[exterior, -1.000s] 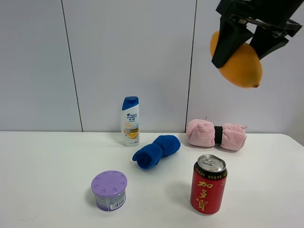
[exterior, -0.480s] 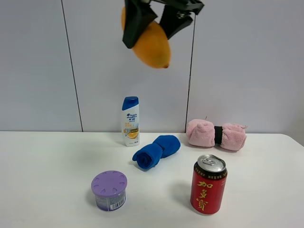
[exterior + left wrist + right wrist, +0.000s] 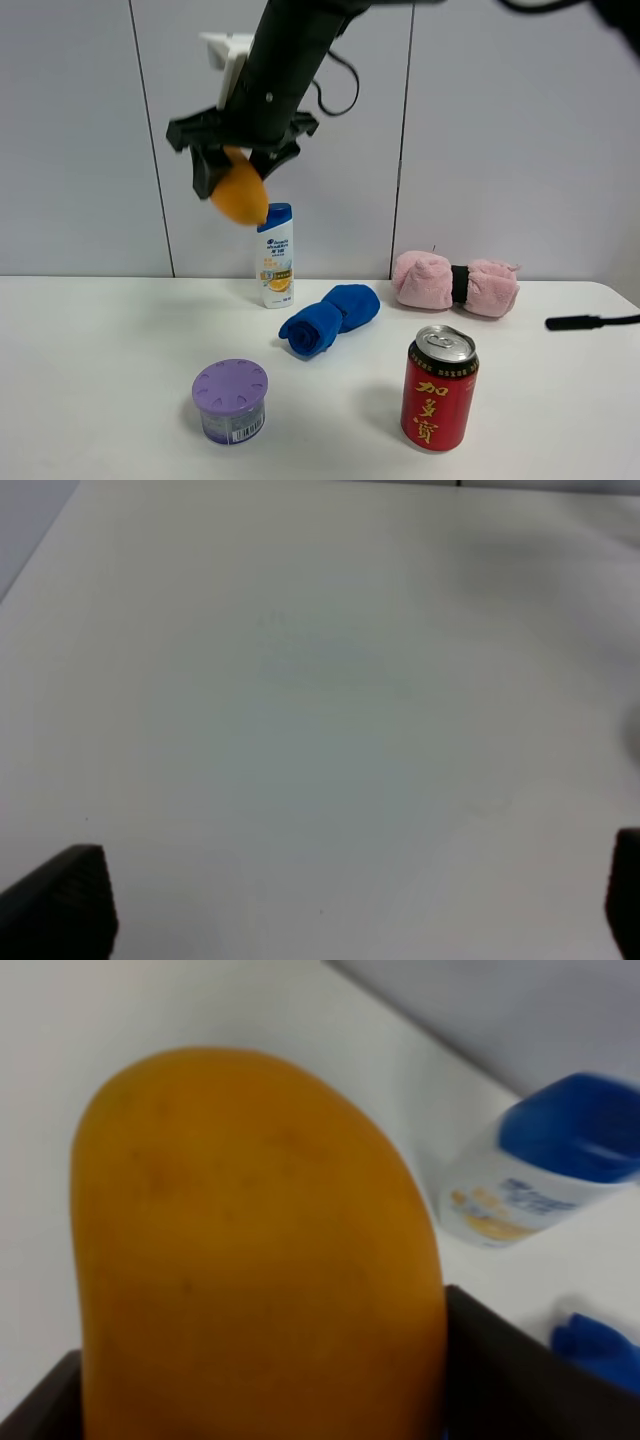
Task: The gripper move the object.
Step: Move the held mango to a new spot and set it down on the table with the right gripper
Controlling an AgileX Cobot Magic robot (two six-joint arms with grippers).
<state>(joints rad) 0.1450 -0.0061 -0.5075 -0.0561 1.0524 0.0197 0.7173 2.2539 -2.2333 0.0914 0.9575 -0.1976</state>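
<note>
— Mango [image 3: 241, 198] whereabouts?
— In mid-air, high above the bench [image 3: 100, 330], just left of the cap of the shampoo bottle [image 3: 276, 260]. The right claw [image 3: 236, 176] is clamped tight on it.
— And the left claw [image 3: 345, 905]?
— Fingers spread wide, nothing between them, bench below.

A pale grey wall [image 3: 80, 130] is seen at the back, divided into smooth panels by two thin dark vertical seams [image 3: 146, 100]. In front of it a white table [image 3: 90, 380] with a matte top is placed. Everything is lit evenly; only soft shadows are cast.
</note>
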